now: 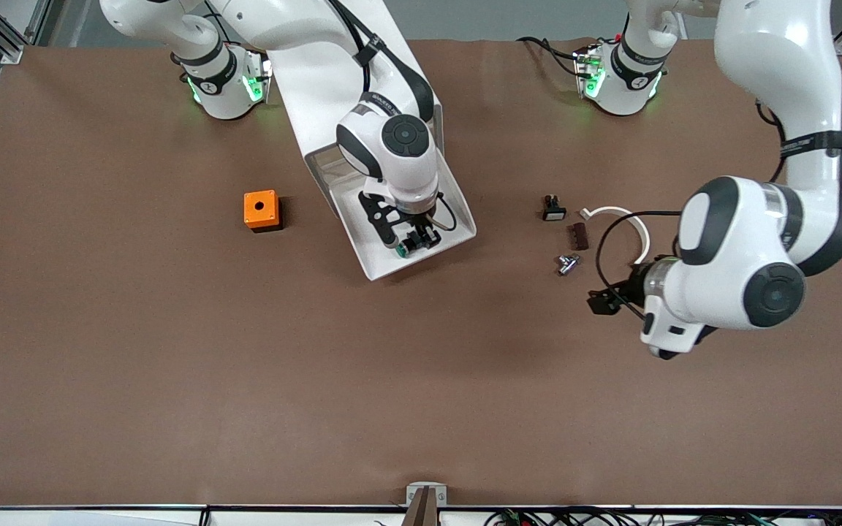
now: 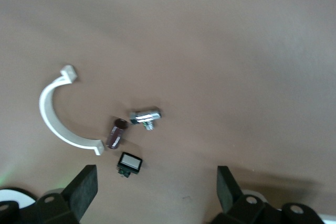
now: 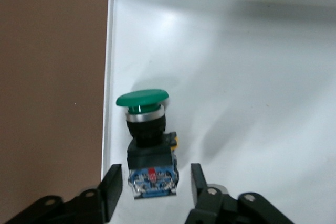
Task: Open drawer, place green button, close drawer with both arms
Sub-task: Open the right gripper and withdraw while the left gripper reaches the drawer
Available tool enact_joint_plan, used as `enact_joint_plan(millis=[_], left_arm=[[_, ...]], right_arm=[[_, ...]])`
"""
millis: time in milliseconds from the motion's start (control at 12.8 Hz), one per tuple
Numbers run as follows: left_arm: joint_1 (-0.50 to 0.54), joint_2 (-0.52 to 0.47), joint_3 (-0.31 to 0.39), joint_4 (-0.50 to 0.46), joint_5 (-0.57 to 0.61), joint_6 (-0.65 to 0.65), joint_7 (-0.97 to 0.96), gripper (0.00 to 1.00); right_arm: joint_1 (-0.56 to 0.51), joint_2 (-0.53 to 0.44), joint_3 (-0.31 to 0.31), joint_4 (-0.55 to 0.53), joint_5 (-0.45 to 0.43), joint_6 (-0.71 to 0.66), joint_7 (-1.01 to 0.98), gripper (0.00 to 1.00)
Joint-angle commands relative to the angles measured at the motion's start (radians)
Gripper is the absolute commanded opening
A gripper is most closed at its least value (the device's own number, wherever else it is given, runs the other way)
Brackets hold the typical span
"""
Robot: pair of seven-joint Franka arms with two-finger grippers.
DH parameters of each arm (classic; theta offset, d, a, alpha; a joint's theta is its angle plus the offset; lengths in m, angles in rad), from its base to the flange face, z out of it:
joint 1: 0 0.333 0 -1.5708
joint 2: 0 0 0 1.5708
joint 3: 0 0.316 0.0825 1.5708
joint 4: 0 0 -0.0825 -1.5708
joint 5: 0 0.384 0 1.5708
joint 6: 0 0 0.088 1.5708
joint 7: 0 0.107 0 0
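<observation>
Button [image 3: 147, 140] lies in drawer [image 3: 252, 77] between right gripper's [image 3: 152, 187] parted fingers.

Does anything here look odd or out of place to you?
Little does. The drawer is pulled out at a slant, with the green button lying on its side in it between the right claw's parted fingers. A few small parts lie loose near the open left claw.

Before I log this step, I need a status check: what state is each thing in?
drawer: pulled out of its cabinet, open.
button: lying in the drawer, green cap toward the drawer's rim.
right end effector: over the drawer, fingers apart either side of the button's base, not clamping it.
left end effector: open, holding nothing, over bare table beside the small parts; this arm is moving.
orange box: upright on the table, hole on top.
</observation>
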State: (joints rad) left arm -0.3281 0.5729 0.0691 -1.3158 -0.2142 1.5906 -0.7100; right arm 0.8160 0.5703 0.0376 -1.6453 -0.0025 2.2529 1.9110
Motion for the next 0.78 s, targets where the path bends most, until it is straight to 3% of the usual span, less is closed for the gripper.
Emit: enact_joint_plan(millis=[0, 234, 391, 547, 703], left_arm=[[-0.087, -0.005, -0.009, -0.107, 0.025, 0.157, 0.018, 1.00], [-0.153, 0.065, -0.066, -0.140, 0.012, 0.317, 0.014, 1.00], [-0.199, 0.122, -0.078, -0.138, -0.046, 0.403, -0.008, 1.00], [-0.232, 0.160, -0.080, -0.140, -0.137, 0.443, -0.011, 1.00], [-0.285, 0.185, -0.078, -0.141, -0.171, 0.471, -0.025, 1.00]], right_arm=[[0.003, 0.000, -0.013, 0.062, -0.025, -0.068, -0.004, 1.00], [-0.055, -0.013, -0.015, 0.154, -0.031, -0.254, -0.293, 1.00], [-0.090, -0.081, -0.033, 0.159, -0.036, -0.381, -0.696, 1.00], [-0.154, -0.147, -0.073, 0.160, -0.033, -0.459, -0.934, 1.00], [-0.262, -0.213, -0.073, 0.159, -0.033, -0.521, -1.155, 1.00]])
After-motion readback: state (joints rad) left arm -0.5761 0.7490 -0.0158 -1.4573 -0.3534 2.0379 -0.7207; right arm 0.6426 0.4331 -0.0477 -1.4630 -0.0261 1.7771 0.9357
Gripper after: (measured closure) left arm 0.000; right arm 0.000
